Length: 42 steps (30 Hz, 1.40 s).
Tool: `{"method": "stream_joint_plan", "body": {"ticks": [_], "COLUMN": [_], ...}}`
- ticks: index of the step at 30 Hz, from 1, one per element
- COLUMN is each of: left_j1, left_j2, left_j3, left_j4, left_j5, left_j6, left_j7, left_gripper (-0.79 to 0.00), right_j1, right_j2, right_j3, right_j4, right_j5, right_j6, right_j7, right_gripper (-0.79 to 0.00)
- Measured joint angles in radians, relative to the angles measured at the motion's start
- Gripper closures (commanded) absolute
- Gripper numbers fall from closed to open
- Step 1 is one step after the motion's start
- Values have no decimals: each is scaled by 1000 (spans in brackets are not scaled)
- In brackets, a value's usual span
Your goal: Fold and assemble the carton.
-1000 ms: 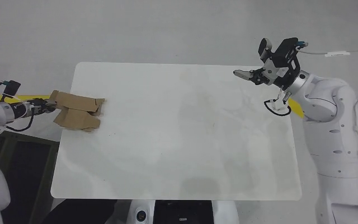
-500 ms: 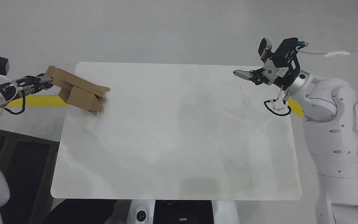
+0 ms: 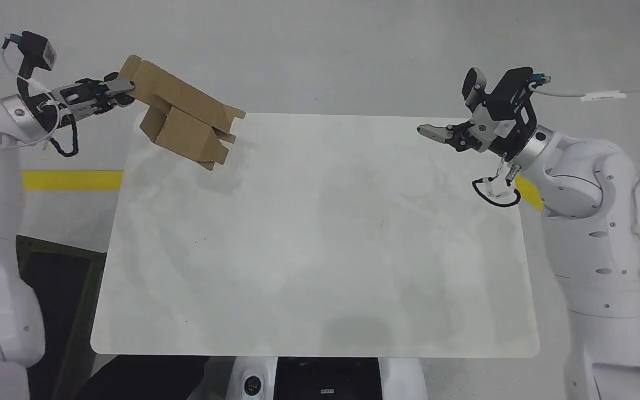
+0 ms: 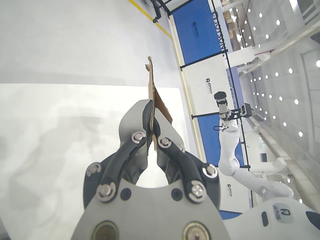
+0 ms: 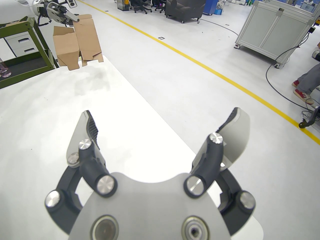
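Where the carton (image 3: 185, 115) hangs: over the table's (image 3: 330, 250) far-left corner — partly opened, lifted clear.
Left gripper (image 3: 118, 92): arm stretched outward, clamped on the carton's edge.
Right gripper (image 5: 162, 118): raised near the far-right edge — jaws spread.

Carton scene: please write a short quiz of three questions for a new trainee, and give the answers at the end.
1. True or false: the left hand is shut on the carton.
2. Choose one. The right hand is: A) open and empty; B) shut on the carton; C) pressing a flap down.
3. Fill the gap: the carton is held above the far ____ corner of the table.

Key: 1 true; 2 A; 3 left.
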Motion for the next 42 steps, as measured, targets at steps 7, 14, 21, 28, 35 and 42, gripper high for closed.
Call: {"method": "stream_joint_plan", "body": {"ticks": [7,14,21,28,35,42], "left_j1": [32,52,80,121,154,185], "left_j2": [-47,-82,-101,-99,-93,-79], "left_j3": [123,226,282,290,288,303], "left_j4": [-177,-279,-358,-435,-498,-571], "left_j5": [-40,-69,-105,-116,-107,-120], "left_j6": [-10,-28,-97,-131,-168,-177], "left_j7": [63,107,125,124,130,140], "left_gripper": [0,0,0,0,0,0], "right_j1": [0,0,0,-17,19,126], "right_j2": [0,0,0,-1,-7,-23], "right_j3": [0,0,0,-11,-113,-286], "right_j4": [0,0,0,-4,79,181], "right_j5": [0,0,0,22,388,833], "right_j6": [0,0,0,13,-3,-1], "right_j7": [0,0,0,8,183,476], "right_gripper": [-785,-785,-785,-785,-785,-785]}}
